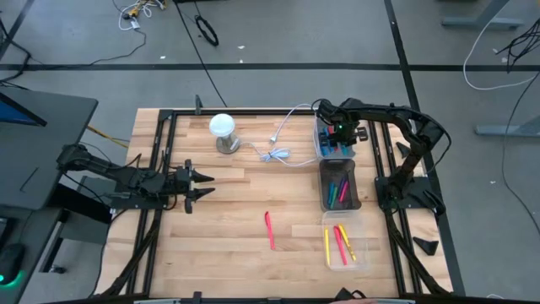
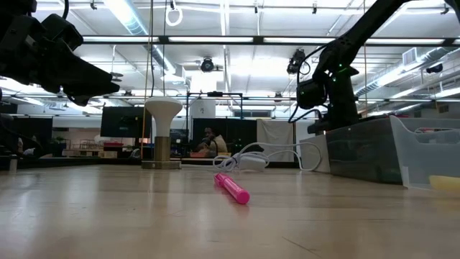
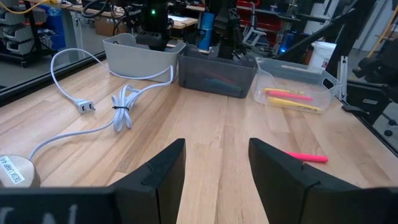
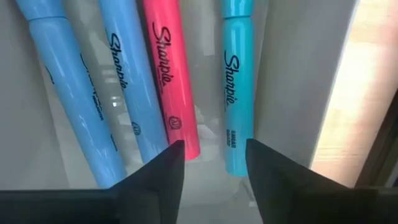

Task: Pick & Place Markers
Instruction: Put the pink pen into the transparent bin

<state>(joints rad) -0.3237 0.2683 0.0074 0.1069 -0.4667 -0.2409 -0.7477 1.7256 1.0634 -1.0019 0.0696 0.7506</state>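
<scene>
My right gripper [image 1: 338,135] points down into the light grey bin [image 1: 319,143] at the table's far right, open. Below its fingers [image 4: 214,171] lie two light blue markers [image 4: 74,106], a pink one [image 4: 166,81] and a turquoise one [image 4: 237,81], side by side on the bin's floor. The near ends of the pink and turquoise markers reach the gap between the fingers. A pink marker [image 1: 269,230] lies flat on the bare wood. My left gripper [image 1: 199,181] waits open, held level above the table's left side.
Beside the light bin stand a dark bin [image 1: 325,196] with several markers and a clear bin [image 1: 364,253] with yellow and red ones. A white lamp [image 1: 224,133] and a white cable [image 1: 278,152] are at the far middle. The wood around the loose pink marker is bare.
</scene>
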